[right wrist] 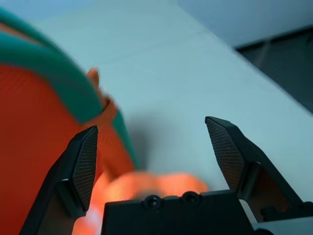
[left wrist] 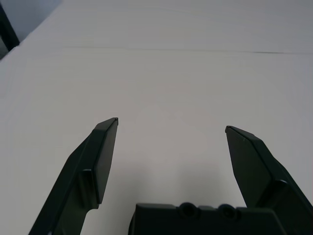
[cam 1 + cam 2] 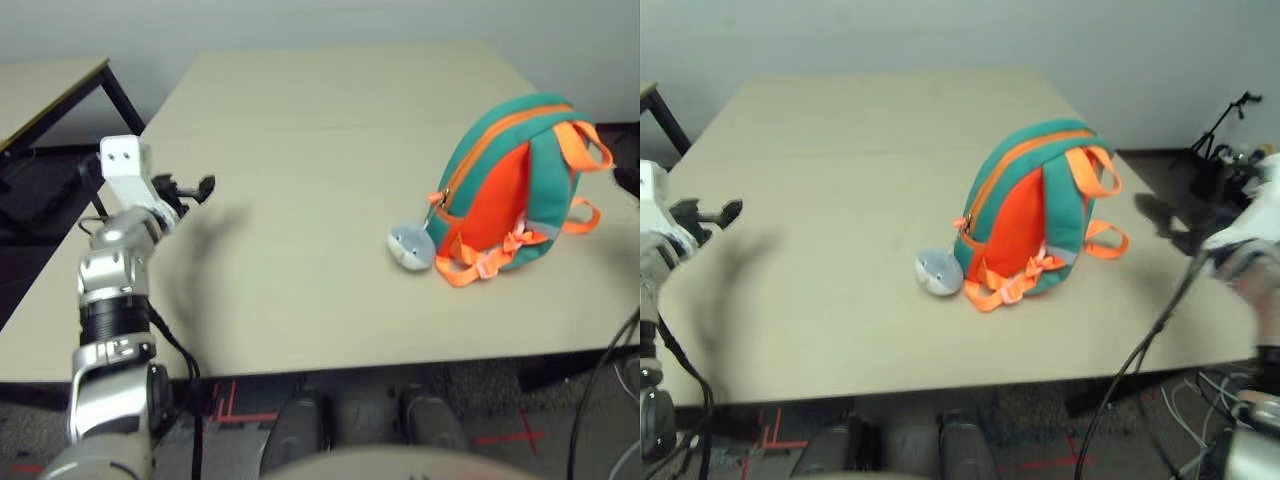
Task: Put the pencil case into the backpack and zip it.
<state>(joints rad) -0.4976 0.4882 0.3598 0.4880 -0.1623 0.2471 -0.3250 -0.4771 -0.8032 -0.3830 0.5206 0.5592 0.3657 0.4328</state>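
The orange and teal backpack (image 3: 510,190) stands upright on the right side of the table, straps facing me, its zipper trim running over the top. Its grey plush dolphin charm (image 3: 410,247) lies on the table just left of it. The pencil case is out of view. My left gripper (image 3: 195,188) hovers open over bare tabletop near the left edge, far from the backpack, nothing between its fingers (image 2: 105,156). My right gripper (image 3: 1168,222) is open beside the table's right edge, just right of the backpack (image 1: 44,112), with nothing held.
The beige table (image 3: 300,150) has a seam across its middle and wide bare surface left of the backpack. A second table (image 3: 50,90) stands at the far left. Dark stands and cables (image 3: 1225,150) crowd the floor to the right.
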